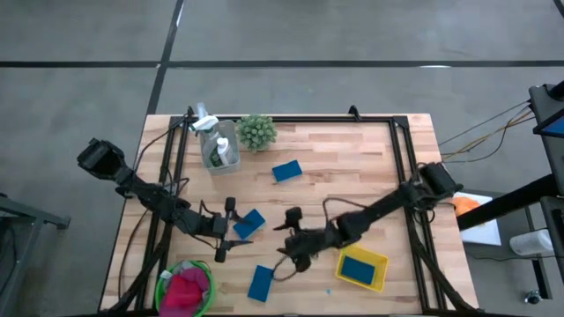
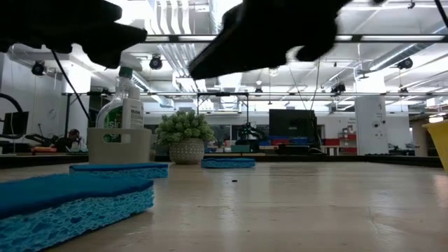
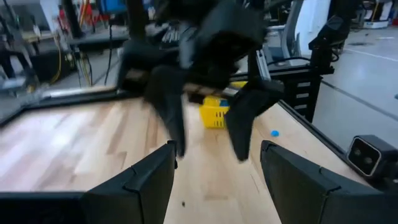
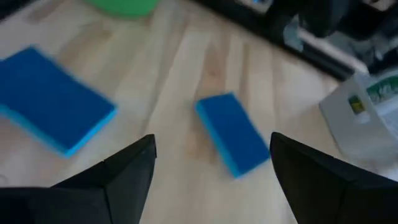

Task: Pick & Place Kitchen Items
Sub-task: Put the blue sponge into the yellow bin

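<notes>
Three blue sponges lie flat on the wooden table: one [image 1: 249,222] just in front of my left gripper [image 1: 226,231], one [image 1: 261,282] near the front edge, one [image 1: 287,170] farther back. A fourth [image 1: 357,269] lies in the yellow bin [image 1: 381,264]. Pink and red cloths [image 1: 183,289] fill the green bowl [image 1: 161,283]. Clear bottles [image 1: 218,145] stand in a holder at the far left. My left gripper [image 3: 217,180] is open and holds nothing. My right gripper [image 1: 286,238] faces it, open above the table, with the middle sponge [image 4: 233,134] ahead of its fingers.
A small spiky green plant [image 1: 256,131] stands next to the bottle holder. A black frame [image 1: 401,150] runs along the table's sides and far edge. Bare wood lies at the far right [image 1: 352,167]. The two grippers stand close together, facing each other [image 3: 208,118].
</notes>
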You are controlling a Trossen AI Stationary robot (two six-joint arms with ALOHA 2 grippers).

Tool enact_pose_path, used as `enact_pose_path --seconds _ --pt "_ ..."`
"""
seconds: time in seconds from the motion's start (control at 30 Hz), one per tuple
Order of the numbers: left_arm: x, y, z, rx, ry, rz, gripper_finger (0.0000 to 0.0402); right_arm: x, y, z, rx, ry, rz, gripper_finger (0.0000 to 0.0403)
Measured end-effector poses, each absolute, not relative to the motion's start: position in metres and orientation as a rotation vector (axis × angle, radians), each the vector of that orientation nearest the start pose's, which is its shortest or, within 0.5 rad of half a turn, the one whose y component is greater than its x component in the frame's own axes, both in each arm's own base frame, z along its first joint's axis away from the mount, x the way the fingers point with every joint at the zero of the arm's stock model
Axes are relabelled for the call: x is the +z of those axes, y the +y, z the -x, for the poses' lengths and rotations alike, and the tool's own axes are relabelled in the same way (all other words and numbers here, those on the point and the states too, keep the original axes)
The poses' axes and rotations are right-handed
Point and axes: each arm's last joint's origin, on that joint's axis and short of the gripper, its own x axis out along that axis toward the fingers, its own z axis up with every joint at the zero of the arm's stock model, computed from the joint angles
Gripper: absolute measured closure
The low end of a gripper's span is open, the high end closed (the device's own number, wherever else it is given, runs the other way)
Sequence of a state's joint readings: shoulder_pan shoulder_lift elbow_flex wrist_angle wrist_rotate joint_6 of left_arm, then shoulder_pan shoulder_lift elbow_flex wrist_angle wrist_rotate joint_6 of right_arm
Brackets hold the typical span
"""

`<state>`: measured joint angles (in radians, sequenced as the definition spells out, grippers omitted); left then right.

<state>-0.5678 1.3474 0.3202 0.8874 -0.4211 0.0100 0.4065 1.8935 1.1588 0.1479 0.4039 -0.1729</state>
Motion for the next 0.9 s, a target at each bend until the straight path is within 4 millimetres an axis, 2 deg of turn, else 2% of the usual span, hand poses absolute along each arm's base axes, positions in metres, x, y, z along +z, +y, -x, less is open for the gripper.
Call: enact_pose_path --seconds 0.1,0.2,0.43,0.6,0.9 --pt "0.170 -0.115 -0.203 -0.152 0.112 -0.111 0.0165 0.175 0.126 -0.378 0.053 0.468 0.378 0.0097" --pt "0.169 -0.115 -0.203 -0.151 0.114 -0.117 0.0165 0.173 0.100 -0.376 0.008 0.487 0.365 0.0112" --pt "0.165 -0.102 -0.205 -0.100 0.129 -0.111 0.0165 0.176 0.031 -0.375 -0.105 0.677 0.324 0.0154" --pt "0.162 -0.087 -0.209 -0.031 0.143 -0.088 0.0165 0.177 -0.017 -0.377 -0.093 0.791 0.219 0.0177" --pt "0.162 -0.083 -0.211 -0.012 0.146 -0.084 0.0165 0.184 -0.073 -0.378 -0.080 0.832 0.090 0.0211"
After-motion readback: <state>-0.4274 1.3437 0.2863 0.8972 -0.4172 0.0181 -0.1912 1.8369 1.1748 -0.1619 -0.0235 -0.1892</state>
